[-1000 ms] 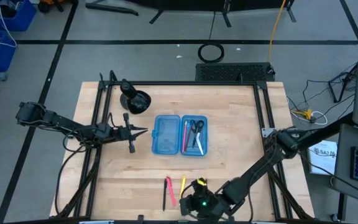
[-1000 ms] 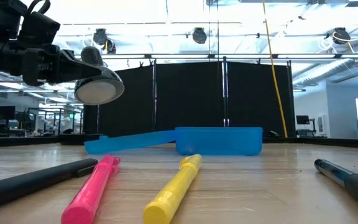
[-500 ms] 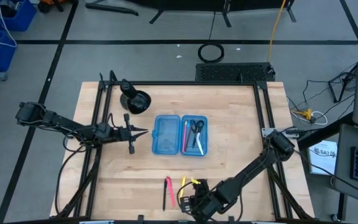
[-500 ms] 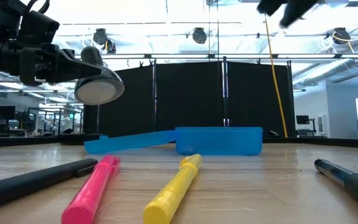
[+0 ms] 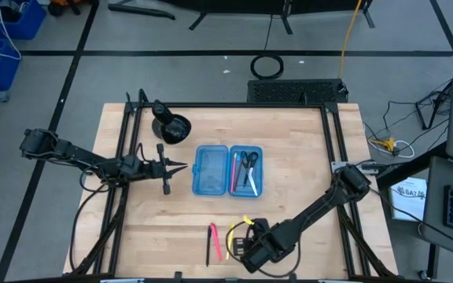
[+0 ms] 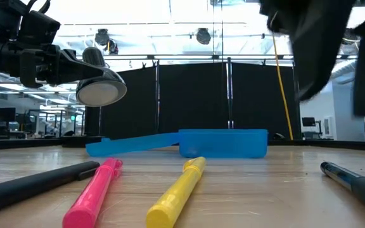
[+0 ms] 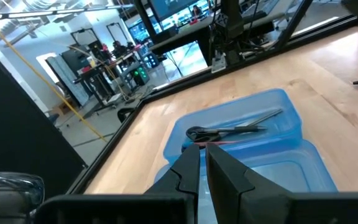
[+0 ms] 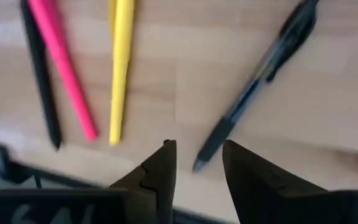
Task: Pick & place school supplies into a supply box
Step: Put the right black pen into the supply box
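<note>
The supply box (image 5: 228,170) lies open at mid-table. Its right half (image 5: 246,171) holds a pink pen and dark-handled scissors (image 7: 229,130). Near the front edge lie a black pen (image 8: 39,81), a pink pen (image 8: 61,68), a yellow pen (image 8: 120,68) and a second black pen (image 8: 260,81). My right gripper (image 8: 197,158) hangs open above that second black pen (image 6: 353,180), whose tip shows between the fingers, apart from them. My left gripper (image 5: 178,166) hovers shut left of the box, holding nothing.
A black round cup-like object (image 5: 171,126) stands at the far left of the table. Black frame rails (image 5: 120,157) run along the table's left and right sides. Bare wood lies between the box and the loose pens.
My right gripper has moved from the table's near edge a little toward the far edge and come down over the loose pens. It now shows in the low view with its two fingers apart. The pens and the box have not moved.
</note>
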